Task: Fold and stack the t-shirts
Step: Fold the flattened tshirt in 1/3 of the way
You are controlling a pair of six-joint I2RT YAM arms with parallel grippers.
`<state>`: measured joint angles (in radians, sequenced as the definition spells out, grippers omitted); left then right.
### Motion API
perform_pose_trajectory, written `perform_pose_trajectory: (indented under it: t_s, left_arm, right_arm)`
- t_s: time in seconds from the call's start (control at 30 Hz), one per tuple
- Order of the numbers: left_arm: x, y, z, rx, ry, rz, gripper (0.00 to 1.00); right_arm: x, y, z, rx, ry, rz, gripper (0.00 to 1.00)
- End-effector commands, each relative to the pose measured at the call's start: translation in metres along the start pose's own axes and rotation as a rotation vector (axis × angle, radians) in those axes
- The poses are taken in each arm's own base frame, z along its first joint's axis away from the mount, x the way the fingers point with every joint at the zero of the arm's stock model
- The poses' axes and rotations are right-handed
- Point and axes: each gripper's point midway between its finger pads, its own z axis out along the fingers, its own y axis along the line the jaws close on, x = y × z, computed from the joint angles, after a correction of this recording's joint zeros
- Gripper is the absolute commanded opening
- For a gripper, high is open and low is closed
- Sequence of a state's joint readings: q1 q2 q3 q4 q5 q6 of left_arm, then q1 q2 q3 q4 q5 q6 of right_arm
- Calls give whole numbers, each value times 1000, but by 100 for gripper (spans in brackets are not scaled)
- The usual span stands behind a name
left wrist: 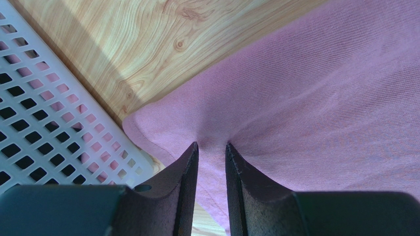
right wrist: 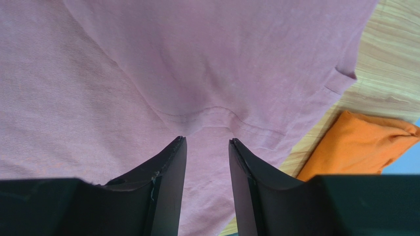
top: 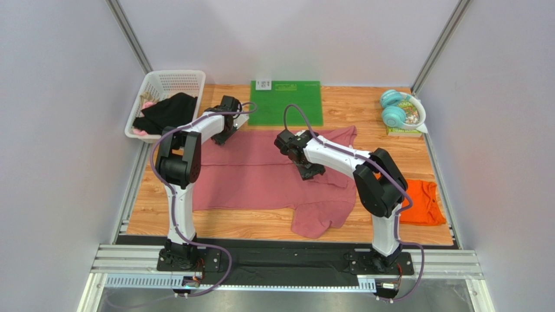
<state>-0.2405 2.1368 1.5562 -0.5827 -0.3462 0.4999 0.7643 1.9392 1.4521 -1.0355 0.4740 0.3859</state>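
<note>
Left wrist view first: what has the left end effector [left wrist: 212, 145] got?

— Its fingers stand close together, pinched on the pink shirt [left wrist: 305, 98] near a rounded corner of the cloth. The fabric puckers in toward the tips. A white basket [left wrist: 44, 123] fills the left of that frame, just beside the corner, with bare bench [left wrist: 148, 44] above.

And the right end effector [right wrist: 207, 140]?

— In the right wrist view its fingers are wider apart and sit astride a stitched hem of the same shirt. The hem bows up between the tips. I cannot tell whether the cloth is clamped or only touched.

Where do the shirts lie?

— In the top view the pink shirt spreads across the middle of the frame, one sleeve hanging toward the lower centre. The left end effector is at its upper left corner, the right one to the right of its centre. The orange shirt [top: 423, 203] lies folded at the lower right, apart from the pink one.

Anything else on the bench?

— A green mat [top: 286, 103] at the upper centre, just above the pink shirt. The basket is at the upper left and holds dark cloth.
</note>
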Motion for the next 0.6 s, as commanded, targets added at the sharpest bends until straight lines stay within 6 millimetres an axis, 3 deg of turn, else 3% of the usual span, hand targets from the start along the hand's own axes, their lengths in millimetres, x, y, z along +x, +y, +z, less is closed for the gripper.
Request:
perform_pose_trajectory:
  t_s: [0.0, 0.57]
  left_arm:
    - [7, 3, -10, 13, 7, -7, 34]
    - [7, 3, -7, 11, 8, 1, 34]
  right_arm:
    - [-7, 15, -3, -76, -14, -8, 42]
    - [-13, 29, 15, -91, -14, -10, 40]
